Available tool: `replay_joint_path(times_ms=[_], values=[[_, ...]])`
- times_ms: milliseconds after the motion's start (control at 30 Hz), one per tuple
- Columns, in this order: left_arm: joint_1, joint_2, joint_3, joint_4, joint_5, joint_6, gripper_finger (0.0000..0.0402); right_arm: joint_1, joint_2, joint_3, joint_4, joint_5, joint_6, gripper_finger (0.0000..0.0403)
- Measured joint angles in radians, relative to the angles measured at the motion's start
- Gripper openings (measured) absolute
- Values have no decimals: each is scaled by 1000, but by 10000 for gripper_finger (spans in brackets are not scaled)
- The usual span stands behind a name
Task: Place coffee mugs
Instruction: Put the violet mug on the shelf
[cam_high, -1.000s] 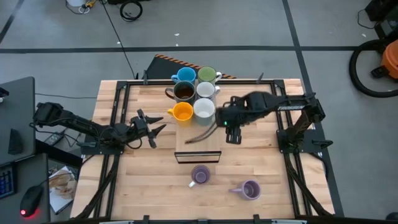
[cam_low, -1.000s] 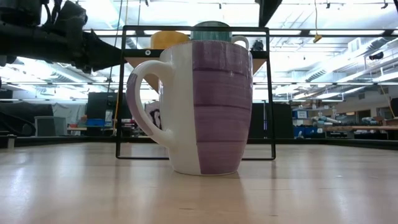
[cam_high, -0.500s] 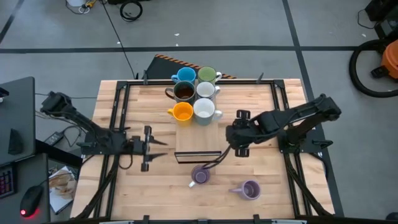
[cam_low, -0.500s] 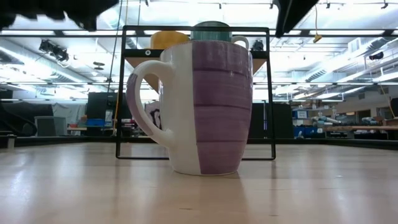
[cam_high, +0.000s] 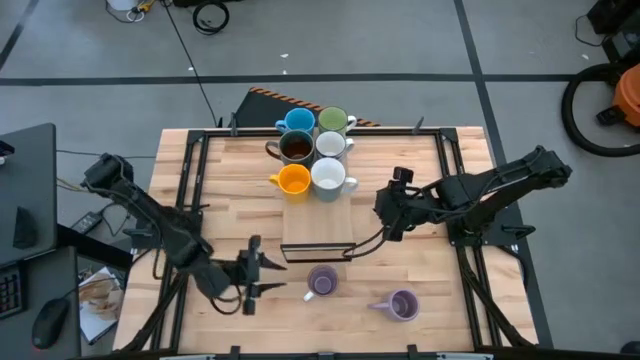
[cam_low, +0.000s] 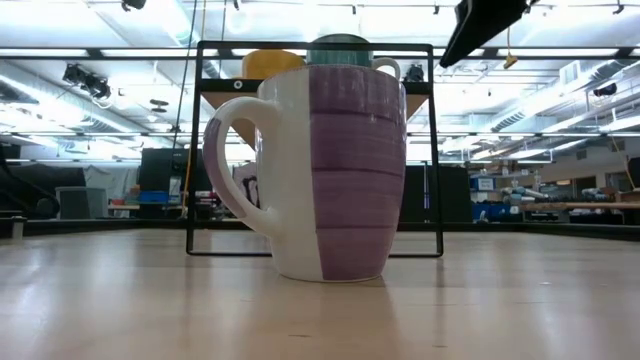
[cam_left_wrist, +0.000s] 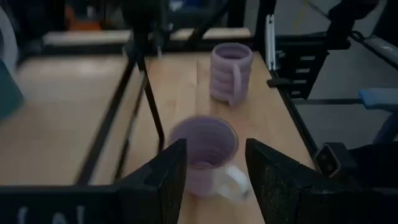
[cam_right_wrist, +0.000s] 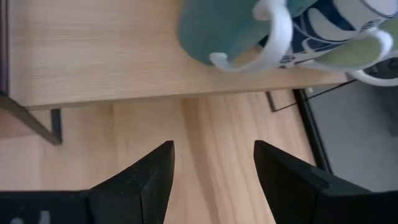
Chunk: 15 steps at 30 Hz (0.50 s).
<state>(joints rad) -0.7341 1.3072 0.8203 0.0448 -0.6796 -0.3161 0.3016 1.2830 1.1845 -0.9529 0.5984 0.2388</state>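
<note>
Six mugs stand in two rows on a raised wooden shelf (cam_high: 318, 225): blue (cam_high: 298, 122), green (cam_high: 333, 122), dark brown (cam_high: 296, 147), white (cam_high: 331, 146), orange (cam_high: 293, 180) and white (cam_high: 328, 176). Two lavender mugs stand upright on the table, one (cam_high: 321, 282) just in front of the shelf and one (cam_high: 402, 304) further right. My left gripper (cam_high: 272, 276) is open and raised, just left of the nearer lavender mug (cam_left_wrist: 204, 152), which shows ahead between its fingers without touching them. My right gripper (cam_high: 383, 212) is open, beside the shelf's right edge.
A black metal frame (cam_high: 190, 170) runs along the table's left, right and far sides. The shelf's black legs (cam_low: 190, 150) stand behind the lavender mug (cam_low: 320, 170) in the low view. Bare wood lies near the table's front left and front right corners.
My left gripper has swung from the table's left middle toward the near edge and right, up to the nearer lavender mug, and has turned to point at it. My right arm has drawn back from the shelf toward the table's right edge. No mug has moved.
</note>
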Motion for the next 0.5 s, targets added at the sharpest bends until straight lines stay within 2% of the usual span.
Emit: replay_joint_path(times_ms=[133, 367, 500], values=[[-1, 100, 156, -146, -1, -137, 172, 0, -43, -80, 80, 29, -37, 226], [31, 291, 447, -405, 17, -229, 172, 14, -120, -209, 160, 30, -41, 226], [93, 376, 575, -533, 135, -341, 172, 28, -171, -254, 167, 38, -27, 226]])
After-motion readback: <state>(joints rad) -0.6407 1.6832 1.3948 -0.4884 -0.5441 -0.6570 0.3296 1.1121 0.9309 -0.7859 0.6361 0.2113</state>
